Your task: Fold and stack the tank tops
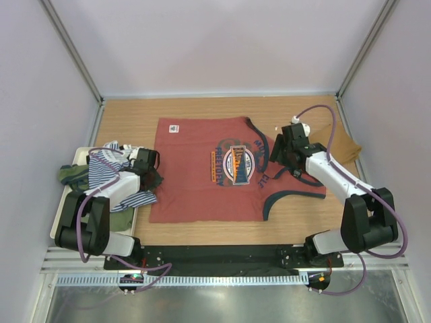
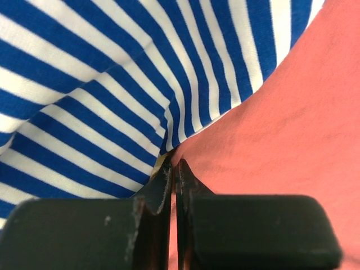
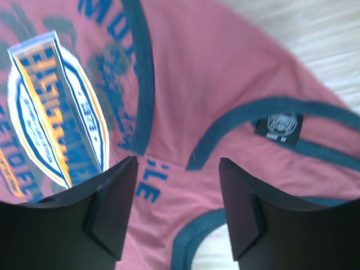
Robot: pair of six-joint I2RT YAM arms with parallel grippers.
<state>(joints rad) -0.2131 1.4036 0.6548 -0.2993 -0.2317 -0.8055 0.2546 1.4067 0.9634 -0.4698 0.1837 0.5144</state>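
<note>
Centre of the overhead view, the rust-red tank top lies spread flat on the wooden table, its neck and straps toward the right of the frame. The right gripper hangs right over that neck end, and in its wrist view the right gripper has both dark fingers spread wide with nothing between them. Red cloth and a curve of navy trim show in the gap. The round chest graphic sits up and to the left of the fingers, the black neck label up and to the right. Over on the left, the left gripper is at the red top's left edge. Its wrist view shows the left gripper pressed tight together, tips exactly where striped cloth meets red. I cannot tell whether any fabric is nipped there. The navy-white striped tank top fills the upper left of that frame, the red one the right. From above, the striped top lies beneath the left arm. The olive green tank top is bunched on the white tray at far left. The tan-brown tank top lies at the right edge, partly behind the right arm.
</note>
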